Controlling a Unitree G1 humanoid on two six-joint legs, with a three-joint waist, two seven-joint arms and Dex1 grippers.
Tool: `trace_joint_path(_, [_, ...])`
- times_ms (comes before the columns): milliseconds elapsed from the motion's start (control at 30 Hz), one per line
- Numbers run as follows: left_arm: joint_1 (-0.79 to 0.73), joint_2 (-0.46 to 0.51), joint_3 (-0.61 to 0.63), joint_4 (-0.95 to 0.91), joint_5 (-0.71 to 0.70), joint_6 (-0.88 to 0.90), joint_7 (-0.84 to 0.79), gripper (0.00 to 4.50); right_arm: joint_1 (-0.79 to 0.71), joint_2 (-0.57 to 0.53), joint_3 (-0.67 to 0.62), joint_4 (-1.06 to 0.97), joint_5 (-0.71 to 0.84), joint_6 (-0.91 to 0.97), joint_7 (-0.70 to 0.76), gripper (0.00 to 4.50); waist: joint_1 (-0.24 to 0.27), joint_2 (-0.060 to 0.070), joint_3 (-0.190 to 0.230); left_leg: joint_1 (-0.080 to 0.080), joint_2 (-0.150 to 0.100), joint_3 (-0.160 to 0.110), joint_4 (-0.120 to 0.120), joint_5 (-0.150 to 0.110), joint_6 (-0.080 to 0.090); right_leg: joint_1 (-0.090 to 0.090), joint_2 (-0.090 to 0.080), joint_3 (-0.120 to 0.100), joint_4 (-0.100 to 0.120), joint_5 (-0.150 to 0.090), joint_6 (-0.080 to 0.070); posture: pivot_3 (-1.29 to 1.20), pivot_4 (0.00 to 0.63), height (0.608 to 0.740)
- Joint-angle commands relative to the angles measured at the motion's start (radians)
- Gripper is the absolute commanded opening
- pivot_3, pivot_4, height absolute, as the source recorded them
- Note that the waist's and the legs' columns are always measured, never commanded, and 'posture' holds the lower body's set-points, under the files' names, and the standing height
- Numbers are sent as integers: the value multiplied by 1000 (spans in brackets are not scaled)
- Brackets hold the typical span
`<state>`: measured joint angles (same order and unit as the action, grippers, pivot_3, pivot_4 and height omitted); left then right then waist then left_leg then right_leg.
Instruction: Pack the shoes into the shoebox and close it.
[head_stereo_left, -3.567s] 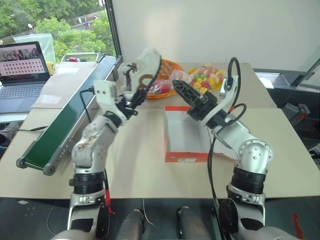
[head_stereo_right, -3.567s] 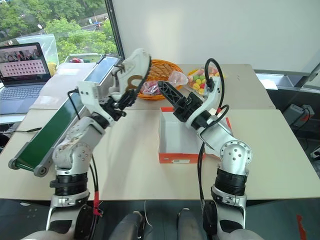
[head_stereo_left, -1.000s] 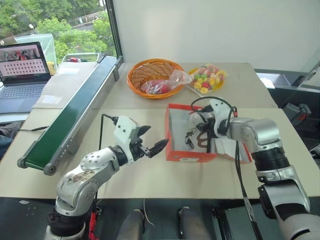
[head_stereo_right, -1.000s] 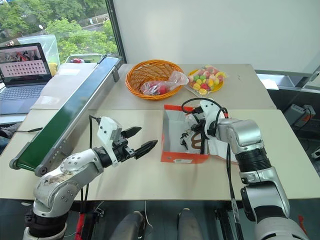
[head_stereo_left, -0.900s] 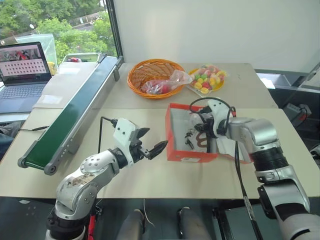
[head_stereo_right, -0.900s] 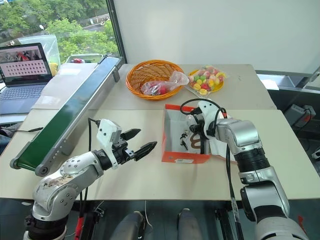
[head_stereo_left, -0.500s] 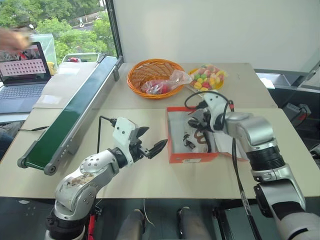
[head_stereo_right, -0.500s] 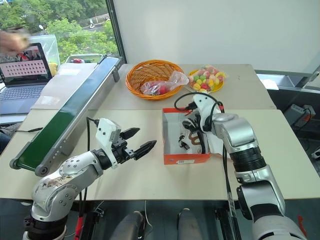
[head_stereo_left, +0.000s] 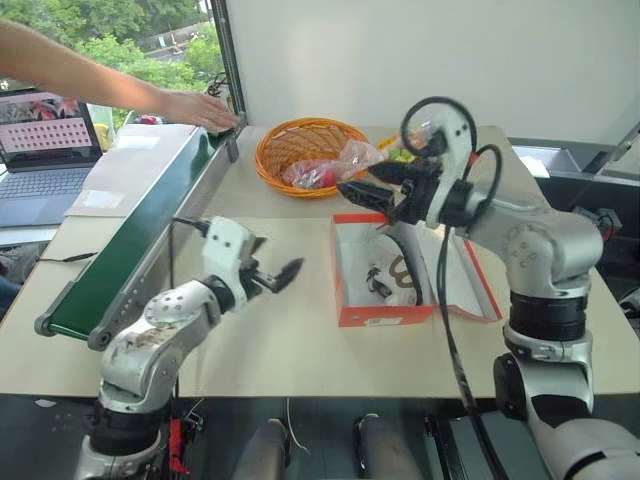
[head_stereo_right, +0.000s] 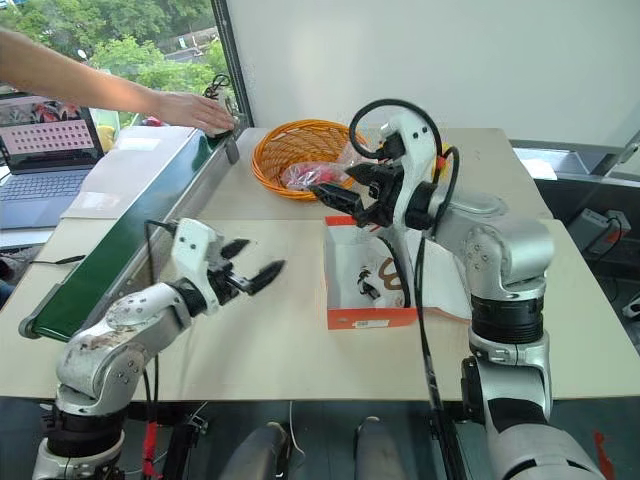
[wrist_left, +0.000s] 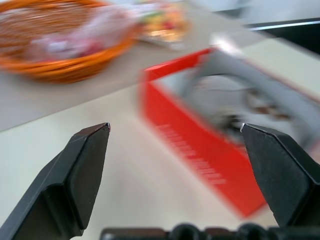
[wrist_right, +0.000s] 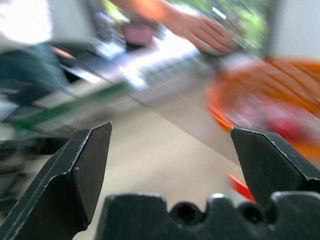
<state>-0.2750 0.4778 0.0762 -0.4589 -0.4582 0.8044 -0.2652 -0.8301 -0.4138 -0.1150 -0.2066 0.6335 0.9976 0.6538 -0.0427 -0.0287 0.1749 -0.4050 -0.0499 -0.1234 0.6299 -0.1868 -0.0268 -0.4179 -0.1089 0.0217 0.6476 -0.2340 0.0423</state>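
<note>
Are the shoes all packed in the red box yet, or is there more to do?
A shoe already lies inside the open shoebox; I can't tell if both are in. Nothing is in hand: the right gripper hangs open above the box and the left gripper is open beside it. Closing the lid is left.

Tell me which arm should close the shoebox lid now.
Right, probably. The right gripper hangs open just above the shoebox, beside the lid lying open on that side. The left gripper is open too, but across the box from the lid.
</note>
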Motion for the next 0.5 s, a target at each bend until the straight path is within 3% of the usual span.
trace_joint_path(33, [-16,18,84,25,60,-66,38,4500,12,39,-20,-34,72,-51,36,4460,0,0,0,0,0,0,0,0,0,0,0,0,0,0,0,0,150,740])
trace_joint_path(300, [-18,46,309,113,68,-82,89,4500,33,108,65,-39,113,-100,114,4460,-2,0,0,0,1,0,-1,0,0,-2,0,0,1,0,0,0,150,740])
trace_joint_path(500, [26,98,451,223,69,-101,66,4500,24,102,183,38,-1,-240,184,4460,-2,0,0,0,1,0,-1,0,0,-2,0,0,1,0,0,0,150,740])
